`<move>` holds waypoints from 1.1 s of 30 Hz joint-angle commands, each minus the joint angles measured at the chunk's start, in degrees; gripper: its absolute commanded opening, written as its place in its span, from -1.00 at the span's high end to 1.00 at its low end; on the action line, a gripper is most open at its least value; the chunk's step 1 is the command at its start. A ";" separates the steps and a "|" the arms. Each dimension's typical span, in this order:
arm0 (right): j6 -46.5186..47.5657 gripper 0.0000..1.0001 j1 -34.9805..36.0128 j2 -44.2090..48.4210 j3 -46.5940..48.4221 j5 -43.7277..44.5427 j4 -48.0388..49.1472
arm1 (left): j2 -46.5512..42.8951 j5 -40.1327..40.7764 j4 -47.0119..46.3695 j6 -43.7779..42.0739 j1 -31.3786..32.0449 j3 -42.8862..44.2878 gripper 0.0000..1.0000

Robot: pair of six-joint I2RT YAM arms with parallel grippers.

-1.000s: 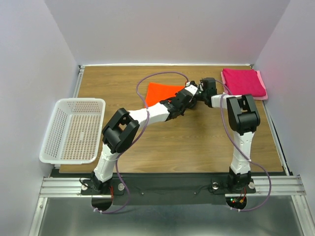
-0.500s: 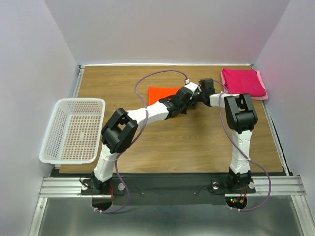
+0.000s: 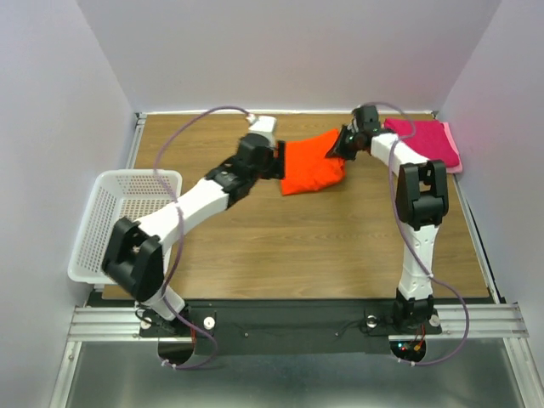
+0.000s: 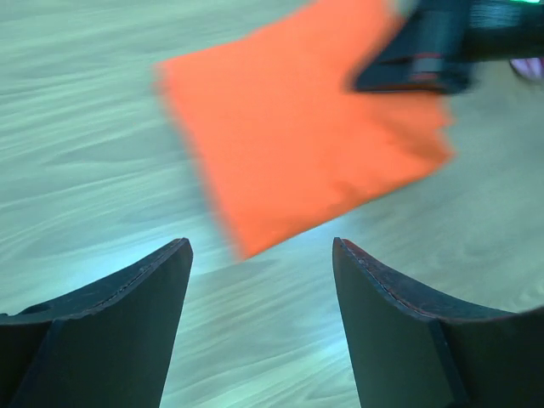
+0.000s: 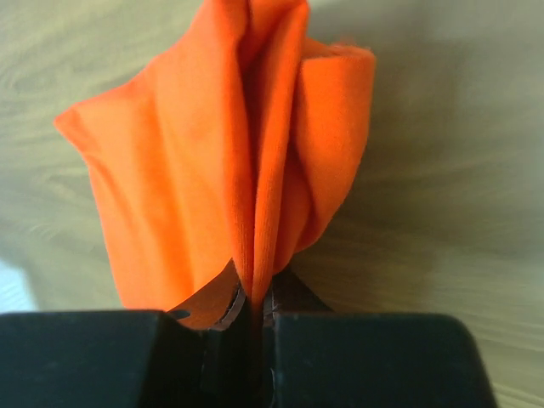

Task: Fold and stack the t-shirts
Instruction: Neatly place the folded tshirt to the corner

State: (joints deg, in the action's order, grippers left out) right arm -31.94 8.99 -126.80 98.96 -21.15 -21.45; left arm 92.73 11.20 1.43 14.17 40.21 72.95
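Woodgrain runs across the near table (image 3: 323, 255), with the white basket (image 3: 95, 200) at 9 o'clock. Farther in, my left gripper (image 4: 259, 246) hangs with its jaws apart and nothing between them, just beside the 9 o'clock edge of the orange t-shirt (image 3: 310, 168). That shirt lies bunched toward 12 o'clock. The right gripper (image 5: 252, 299) is pinched tight on several layers at its 3 o'clock end. Beyond, at 2 o'clock, the magenta t-shirt (image 3: 422, 143) lies folded flat. I read this as the carry to the stack. I would lift until the trailing cloth clears the wood, travel slowly, and lay it squarely on the magenta one.
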 commanded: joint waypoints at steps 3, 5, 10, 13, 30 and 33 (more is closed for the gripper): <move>20.59 0.99 -3.63 1.38 13.26 13.83 -14.22 | -16.51 4.34 -2.66 2.88 -9.17 -15.53 -0.57; 26.91 0.99 -3.81 1.03 16.86 17.17 -15.98 | -22.39 6.11 -1.52 3.58 -12.24 -22.21 -0.57; 40.36 0.99 -3.99 0.68 20.66 31.06 -18.89 | -34.44 4.71 0.24 5.86 -15.86 -35.74 -0.57; 45.90 0.99 -4.51 0.77 21.89 34.50 -18.80 | -36.04 5.76 0.50 5.86 -15.95 -38.75 -0.57; 52.86 0.99 -14.70 3.14 30.23 29.42 -18.63 | -30.77 7.78 0.24 5.43 -15.95 -38.49 -0.54; 51.64 0.99 -16.37 2.35 31.99 27.57 -18.28 | -29.63 8.13 -0.02 5.51 -15.86 -38.41 -0.54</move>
State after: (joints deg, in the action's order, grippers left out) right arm 20.78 -5.34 -126.93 126.56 9.58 -41.95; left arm 62.19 17.87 2.94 19.44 24.32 34.09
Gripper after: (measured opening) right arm 0.075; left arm 0.774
